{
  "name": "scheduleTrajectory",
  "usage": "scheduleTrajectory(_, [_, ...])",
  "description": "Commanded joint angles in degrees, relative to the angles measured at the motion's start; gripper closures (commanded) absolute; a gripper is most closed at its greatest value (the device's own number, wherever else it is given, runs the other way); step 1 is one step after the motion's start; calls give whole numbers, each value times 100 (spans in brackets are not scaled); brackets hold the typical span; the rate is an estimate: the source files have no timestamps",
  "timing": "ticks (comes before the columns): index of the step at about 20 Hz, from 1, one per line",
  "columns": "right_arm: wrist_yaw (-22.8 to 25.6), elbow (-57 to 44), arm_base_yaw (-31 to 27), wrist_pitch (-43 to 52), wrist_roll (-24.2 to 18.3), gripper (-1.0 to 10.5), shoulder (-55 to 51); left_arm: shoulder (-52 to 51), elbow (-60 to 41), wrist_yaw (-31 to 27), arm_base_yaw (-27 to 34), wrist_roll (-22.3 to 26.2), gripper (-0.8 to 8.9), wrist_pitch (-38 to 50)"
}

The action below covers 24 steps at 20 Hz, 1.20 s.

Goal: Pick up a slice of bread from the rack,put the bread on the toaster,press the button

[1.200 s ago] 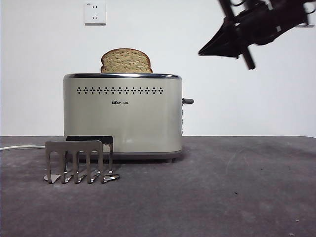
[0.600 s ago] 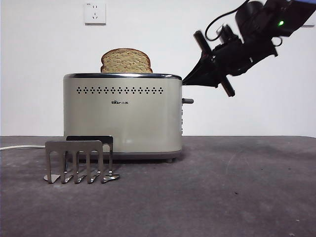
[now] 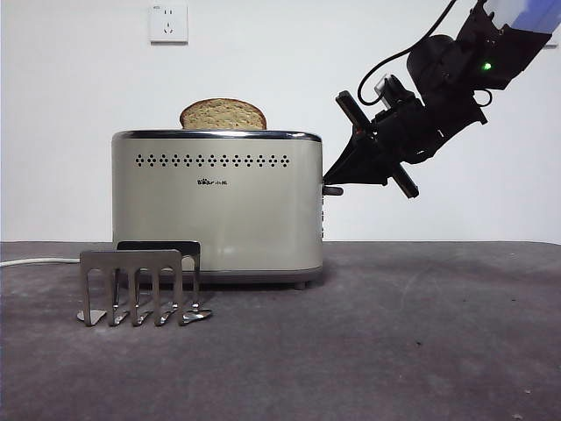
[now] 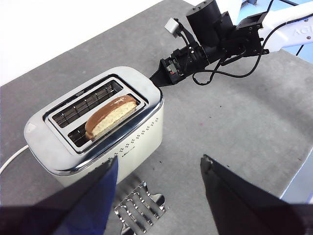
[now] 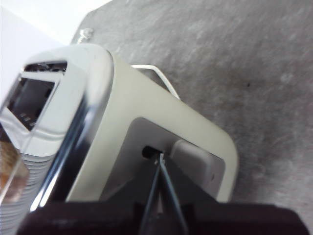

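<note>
The slice of bread (image 3: 223,114) stands in the near slot of the toaster (image 3: 219,210), only its domed top above the chrome rim. In the left wrist view the bread (image 4: 110,115) sits in one slot of the toaster (image 4: 142,129); the other slot is empty. My right gripper (image 3: 331,184) is shut, its tip on the dark side lever (image 3: 334,189). In the right wrist view, the right gripper (image 5: 159,157) has its jaws together at the lever (image 5: 146,152) on the toaster's end face (image 5: 161,112). My left gripper (image 4: 159,161) is open and empty, high above. The rack (image 3: 140,285) stands empty in front of the toaster.
A white power cord (image 3: 35,261) runs left from the toaster. A wall socket (image 3: 168,23) is on the white wall behind. The rack also shows in the left wrist view (image 4: 139,210). The grey table's edge (image 4: 301,171) lies at the right.
My right gripper came down and left onto the toaster's side lever. The lever has gone down a little and the bread has sunk lower in the slot.
</note>
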Motion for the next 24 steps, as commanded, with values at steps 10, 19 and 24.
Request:
scheduleTrajectory(10, [363,-42,9,-422,-514,959,459,-11,-26,11,-11,-76,522,4])
scheduleTrajectory(19, [363,-42,9,-498,-557,959,494,-11,-26,9,-11,-76,522,-35])
scheduleTrajectory(24, [363,-42,9,-549,-608,959,494,-11,-26,7,-11,-76,522,-55])
